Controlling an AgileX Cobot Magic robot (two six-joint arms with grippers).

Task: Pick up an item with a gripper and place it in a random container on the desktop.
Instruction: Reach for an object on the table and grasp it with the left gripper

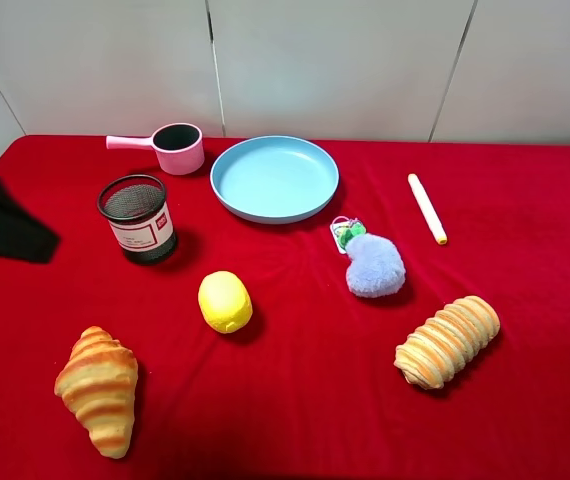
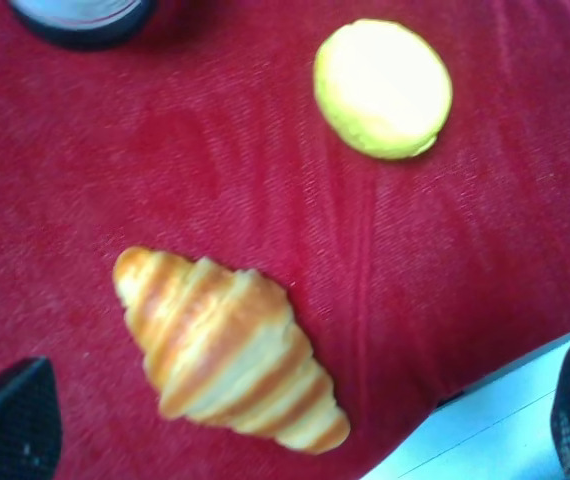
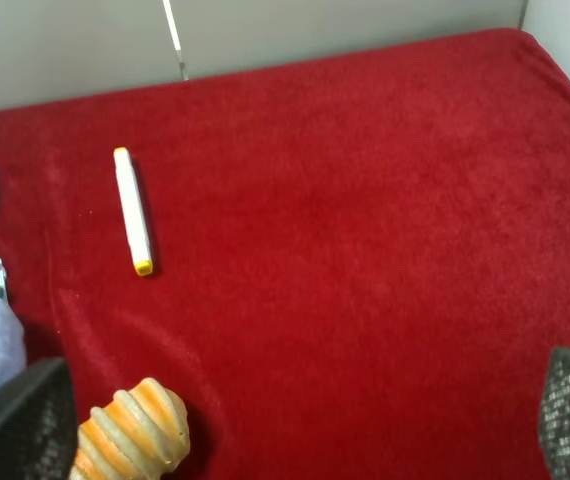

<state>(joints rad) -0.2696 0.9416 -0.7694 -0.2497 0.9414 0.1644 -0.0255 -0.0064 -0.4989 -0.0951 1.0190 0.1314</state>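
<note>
Left gripper (image 2: pixel 295 425): fingers spread wide, gripping nothing; hanging over the croissant (image 2: pixel 227 345) at the near left of the desktop (image 1: pixel 525 300), lemon (image 2: pixel 383 88) a little beyond.
Right gripper (image 3: pixel 297 420): likewise parted and holding nothing, above the right side of the red cloth, near the marker (image 3: pixel 132 210).
Lemon (image 1: pixel 225 301): resting on the cloth left of centre, nearer than the mesh cup (image 1: pixel 137 217), touched by neither of the 2 grippers.
Plate (image 1: pixel 275 215): far centre, just right of the pink cup (image 1: pixel 178 148), nothing in it, well apart from the lemon.
Done: apparently nothing; no grasp, no lift.
Left: judged to be everything, namely closing on the lemon, carrying it far and right, and releasing it in the plate.
</note>
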